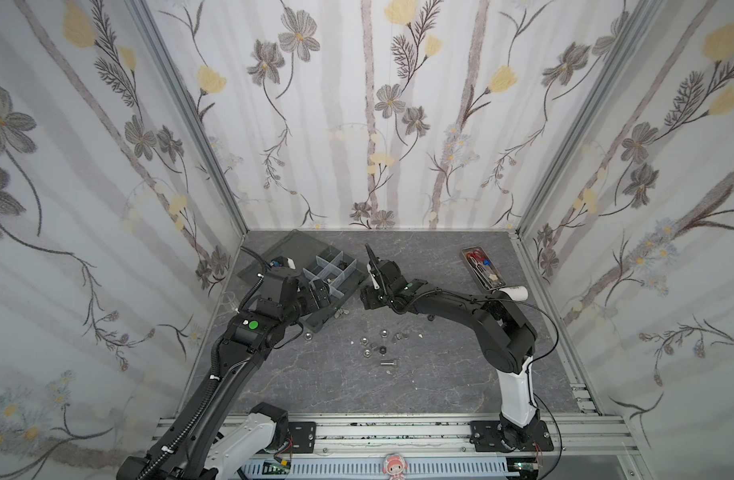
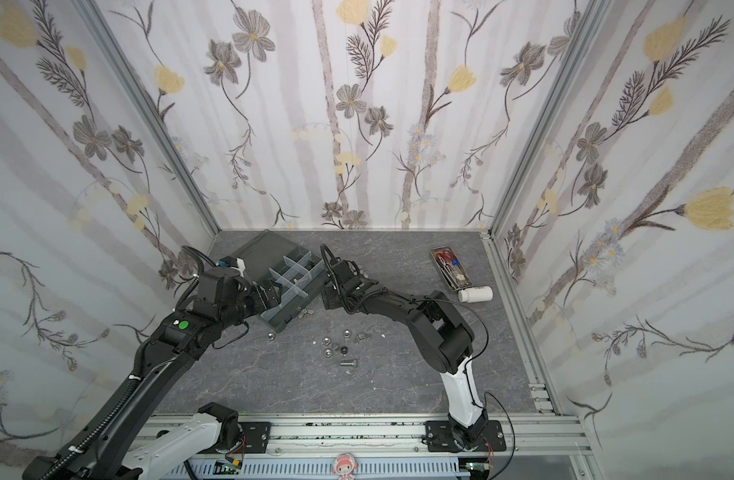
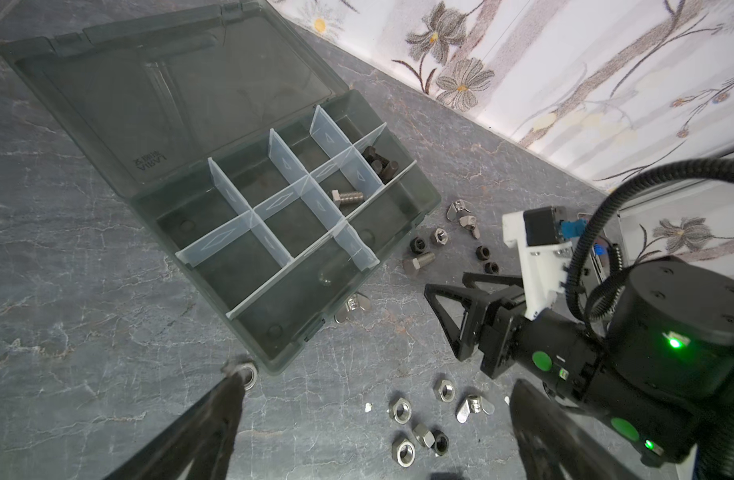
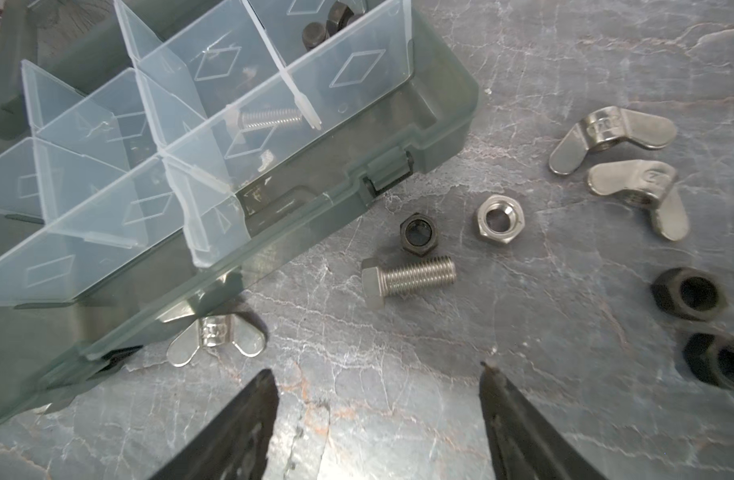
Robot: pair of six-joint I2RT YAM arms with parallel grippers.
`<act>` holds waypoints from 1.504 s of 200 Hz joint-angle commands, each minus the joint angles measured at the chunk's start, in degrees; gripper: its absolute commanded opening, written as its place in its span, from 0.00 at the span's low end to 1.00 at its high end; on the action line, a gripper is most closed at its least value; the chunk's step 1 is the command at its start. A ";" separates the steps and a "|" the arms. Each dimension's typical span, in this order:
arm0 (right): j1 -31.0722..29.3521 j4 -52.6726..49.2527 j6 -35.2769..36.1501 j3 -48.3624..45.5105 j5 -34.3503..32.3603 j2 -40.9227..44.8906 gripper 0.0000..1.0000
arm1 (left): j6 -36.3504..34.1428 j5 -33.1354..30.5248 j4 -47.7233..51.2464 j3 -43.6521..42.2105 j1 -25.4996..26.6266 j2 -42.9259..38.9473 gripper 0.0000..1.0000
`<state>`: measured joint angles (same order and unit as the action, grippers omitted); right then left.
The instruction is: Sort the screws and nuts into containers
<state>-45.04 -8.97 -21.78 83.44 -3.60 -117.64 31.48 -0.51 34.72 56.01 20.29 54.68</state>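
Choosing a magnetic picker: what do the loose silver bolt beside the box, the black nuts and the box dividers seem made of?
Silver bolt: bare bright metal, likely steel; shiny threads.
Black nuts: probably metal with a dull dark coating; matte sheen.
Dividers: clear, faintly frosted plastic; things show through.

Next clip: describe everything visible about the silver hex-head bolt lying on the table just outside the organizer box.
The shiny silver hex-head bolt looks like steel: a hexagonal head and a short, fully threaded shank. It lies on its side on the grey marbled table, loose, ungripped, close beside a black hex nut.
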 commanded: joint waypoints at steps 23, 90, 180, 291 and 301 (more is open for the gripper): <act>0.21 -1.76 1.21 5.14 -0.50 -5.22 0.74 | 0.85 0.07 0.22 -2.73 0.05 -3.98 1.00; 1.75 -3.34 1.96 10.41 0.34 -10.76 0.70 | -0.38 -1.04 3.02 -2.31 0.09 -5.48 1.00; 2.58 -5.06 3.02 14.99 1.66 -15.41 0.65 | -1.35 -2.39 4.27 -1.27 0.01 -5.52 1.00; 1.86 -9.47 3.83 15.09 -1.67 -14.53 0.66 | -1.25 -1.68 4.41 0.16 0.09 -5.04 1.00; 1.84 -9.75 3.68 15.09 -1.79 -14.61 0.67 | -1.23 -1.68 4.48 0.11 0.02 -5.12 1.00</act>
<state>-42.96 -13.13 -17.87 98.63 -3.84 -132.55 30.17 -2.28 39.44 55.88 20.38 49.56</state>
